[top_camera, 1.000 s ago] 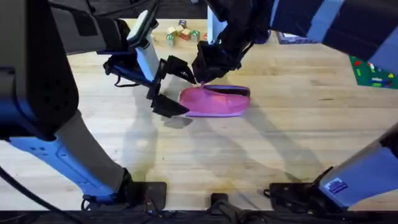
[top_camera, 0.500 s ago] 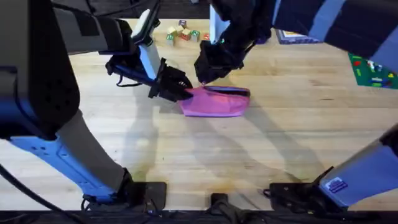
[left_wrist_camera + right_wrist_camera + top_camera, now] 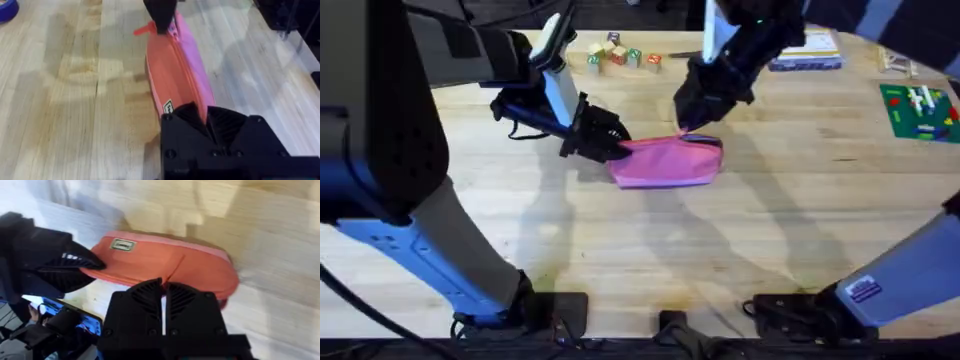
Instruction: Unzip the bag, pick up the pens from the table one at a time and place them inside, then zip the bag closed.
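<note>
- Table (image 3: 740,230): light wooden planks with visible grain, lying beneath both grippers.
- Bag (image 3: 665,163): flat, oblong pink fabric pouch lying between the grippers, its long axis running from one to the other.
- Left gripper (image 3: 608,143): black fingers pressed together on the bag's near end, arm reaching in low.
- Right gripper (image 3: 686,128): fingers closed at the zipper edge near the bag's far end, arm descending steeply.

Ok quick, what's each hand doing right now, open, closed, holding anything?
Left hand: closed on the left end of the bag.
Right hand: closed at the bag's zipper, near its right end.
</note>
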Robot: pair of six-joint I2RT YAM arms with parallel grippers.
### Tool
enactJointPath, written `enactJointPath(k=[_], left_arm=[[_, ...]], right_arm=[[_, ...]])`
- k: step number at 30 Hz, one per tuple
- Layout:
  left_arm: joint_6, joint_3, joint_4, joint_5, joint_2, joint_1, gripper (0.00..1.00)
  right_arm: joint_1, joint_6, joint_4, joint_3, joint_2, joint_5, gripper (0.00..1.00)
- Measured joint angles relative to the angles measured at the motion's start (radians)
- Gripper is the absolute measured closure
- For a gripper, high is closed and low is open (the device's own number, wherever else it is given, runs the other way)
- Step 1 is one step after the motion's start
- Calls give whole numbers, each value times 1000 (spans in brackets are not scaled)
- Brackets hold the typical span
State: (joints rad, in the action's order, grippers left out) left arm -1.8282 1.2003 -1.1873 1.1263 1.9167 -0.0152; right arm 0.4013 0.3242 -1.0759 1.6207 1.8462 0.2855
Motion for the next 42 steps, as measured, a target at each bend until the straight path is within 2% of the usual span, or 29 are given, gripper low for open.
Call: enactJointPath(k=[12,19,22,27,33,42], left_arm=[[3,0,0,-3,0,4,956],[3,0,3,-1,0,7,956],[3,0,7,2,0,10,955],[3,0,7,5,0,15,956],[3,0,11,7,0,20,956],[3,0,11,6,0,20,956]], right_arm=[[-179,-73,-32,0,0,-29,966],[-208,-101,-32,0,0,-56,966],[-209,-116,-25,-2,0,-102,966],[-233,-126,96,-107,1,-153,966],[-285,-105,253,-272,2,-139,966],[-300,-93,302,-299,2,-127,966]])
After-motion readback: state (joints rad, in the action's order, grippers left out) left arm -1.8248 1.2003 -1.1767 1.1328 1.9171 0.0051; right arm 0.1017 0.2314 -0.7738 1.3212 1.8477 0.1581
